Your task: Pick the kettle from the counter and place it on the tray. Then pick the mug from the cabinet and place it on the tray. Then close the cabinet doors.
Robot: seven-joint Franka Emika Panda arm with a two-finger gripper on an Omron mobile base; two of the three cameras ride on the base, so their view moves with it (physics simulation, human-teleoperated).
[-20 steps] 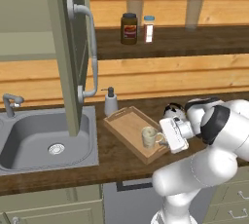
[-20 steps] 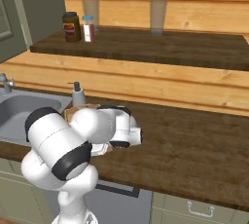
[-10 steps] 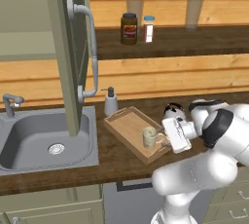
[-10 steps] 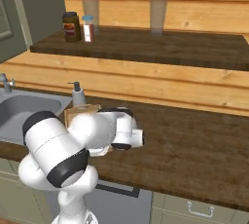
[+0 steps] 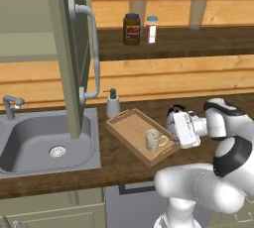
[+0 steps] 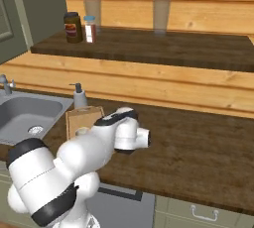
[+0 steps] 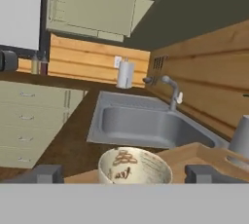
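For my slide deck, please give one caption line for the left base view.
Cream-beige ceramic mug standing on rectangular light wooden tray beside grey sink, white robot arm alongside.

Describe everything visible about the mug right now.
The mug is cream-beige and looks ceramic, with a faint brownish speckled pattern showing inside its rim in the hand view. A side loop handle points toward the arm. It stands upright with its mouth up, inside the light wooden tray, near the tray's front corner on the dark counter. The tool sits beside it, with the dark finger tips not around the mug.
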